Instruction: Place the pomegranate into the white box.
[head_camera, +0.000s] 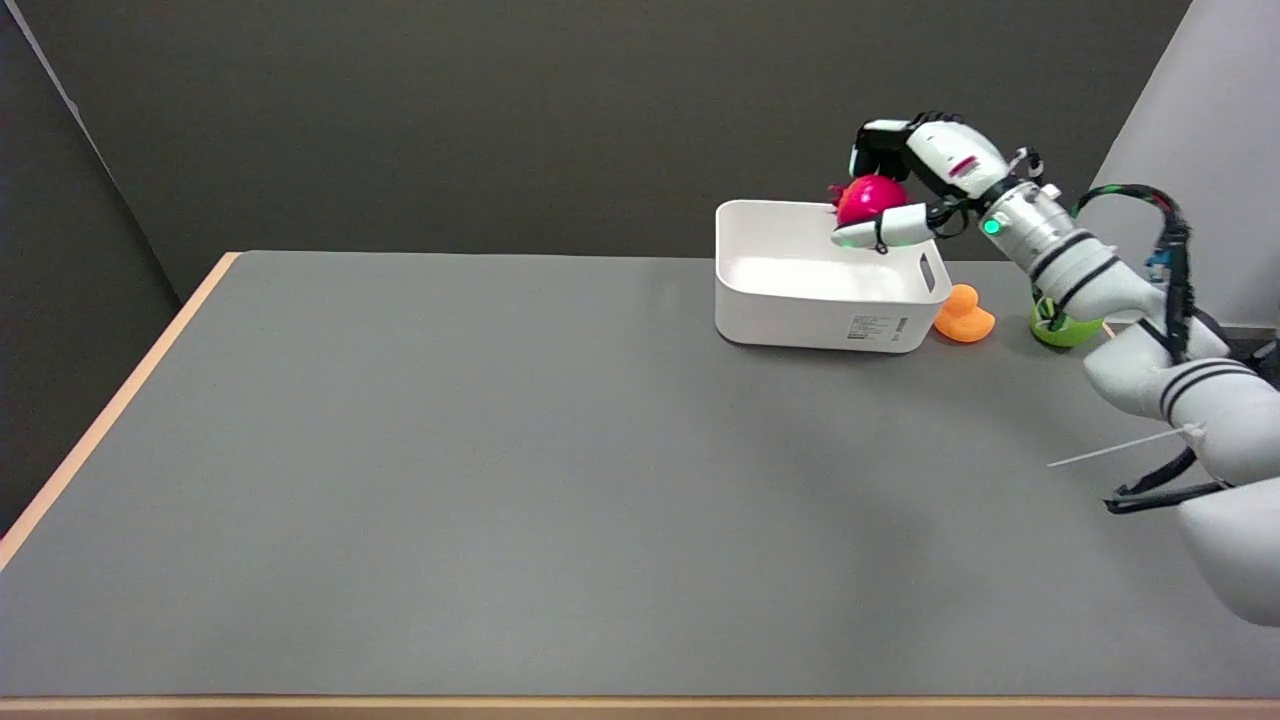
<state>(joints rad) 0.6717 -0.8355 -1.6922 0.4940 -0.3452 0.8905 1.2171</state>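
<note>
A: Where do we see the pomegranate (868, 196)?

B: We see it in the air, red and round, with its little crown pointing to the picture's left. It sits above the far right part of the white box (800, 300), not resting inside it.

A: And what keeps it up there?

B: The right hand (905, 190) holds it. We see one white finger (885, 228) lying under the fruit's lower side, and the dark fingers curl over the top and far side. So the hand is closed around the fruit, gripping it from above and below.

A: How does the box lie?

B: We see it upright on the grey table (500, 450), near the far edge, open side up. A label shows on its near wall and a handle slot on its right end. What we can see of its inside is bare white.

A: What else do we find nearby?

B: Just beside the box's right end we see an orange duck toy (965, 316). Further right a green object (1062, 328) is partly hidden by the right arm (1100, 290); we cannot tell what it is. The arm reaches in from the lower right, with a black cable (1172, 250) looping above it.
</note>
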